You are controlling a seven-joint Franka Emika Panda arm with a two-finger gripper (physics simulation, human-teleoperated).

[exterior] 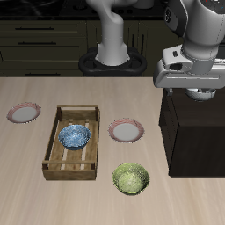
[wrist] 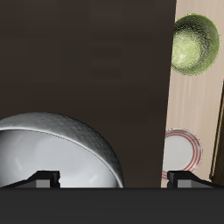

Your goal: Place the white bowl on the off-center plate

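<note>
One white bowl (wrist: 57, 149) beneath claw (wrist: 112, 178), open

Counting now: three bowls — one white bowl (wrist: 57, 153), one blue patterned bowl (exterior: 75, 135) at the crate's centre, one green speckled bowl (exterior: 130, 178) at its four o'clock. Two pink-rimmed plates (exterior: 24, 112) (exterior: 126, 131). One wooden crate (exterior: 54, 145). One dark cabinet (exterior: 195, 132).
</note>
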